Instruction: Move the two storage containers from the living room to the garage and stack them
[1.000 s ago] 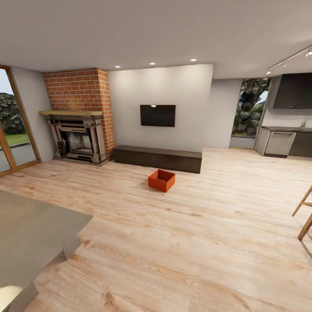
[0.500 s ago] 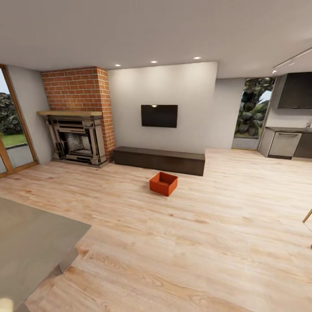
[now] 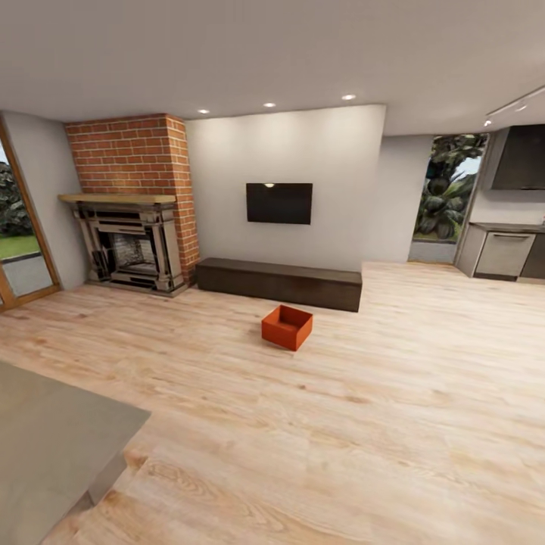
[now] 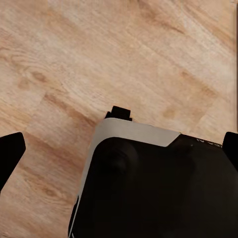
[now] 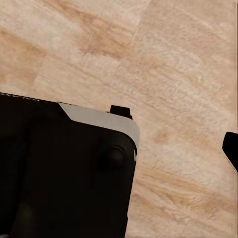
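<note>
**One bin in sight, both grippers empty**

An orange-red bin (image 3: 287, 327) sits on the wood floor (image 3: 363, 424) of the living room, just in front of the dark bench (image 3: 278, 282) under the TV (image 3: 278, 203). It looks light, stiff and thin-walled, with no lid, so opposite rims are probably the best hold, perhaps one gripper per side. The left gripper (image 4: 119, 148) hangs over bare planks, its dark fingertips (image 4: 10, 153) spread wide with nothing between them. Only one fingertip (image 5: 230, 148) of the right gripper shows, so its spread cannot be judged.
</note>
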Tool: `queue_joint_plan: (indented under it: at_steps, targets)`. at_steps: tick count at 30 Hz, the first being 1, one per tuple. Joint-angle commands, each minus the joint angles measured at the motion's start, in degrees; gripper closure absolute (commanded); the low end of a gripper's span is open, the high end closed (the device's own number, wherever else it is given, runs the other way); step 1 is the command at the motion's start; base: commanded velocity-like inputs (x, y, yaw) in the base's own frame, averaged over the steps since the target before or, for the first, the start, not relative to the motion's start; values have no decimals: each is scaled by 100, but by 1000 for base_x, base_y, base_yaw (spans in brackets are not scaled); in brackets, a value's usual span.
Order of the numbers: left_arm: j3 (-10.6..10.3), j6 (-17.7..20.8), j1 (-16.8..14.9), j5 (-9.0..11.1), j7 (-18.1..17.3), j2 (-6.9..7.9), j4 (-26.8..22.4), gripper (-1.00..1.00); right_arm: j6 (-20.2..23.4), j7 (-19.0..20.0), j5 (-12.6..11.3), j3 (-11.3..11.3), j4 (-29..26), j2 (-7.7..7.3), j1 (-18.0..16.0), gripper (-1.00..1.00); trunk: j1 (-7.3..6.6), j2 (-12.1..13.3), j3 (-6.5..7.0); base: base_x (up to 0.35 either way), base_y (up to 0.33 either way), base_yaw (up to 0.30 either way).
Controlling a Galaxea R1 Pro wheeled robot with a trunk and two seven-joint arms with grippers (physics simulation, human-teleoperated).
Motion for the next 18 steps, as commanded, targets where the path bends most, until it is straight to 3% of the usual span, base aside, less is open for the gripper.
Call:
queue_joint_plan:
  at_steps: [1,18]
  targets:
    - [-8,-7,-4,29,11,-1,0,-100,-28,-23,-7,38,18,3,-8,-100,4,-5,-8,323,0,0]
    - [-8,-42,-4,29,11,-1,0,-100,-31,-23,-7,45,15,-4,-8,-100,4,-5,-8,323,0,0]
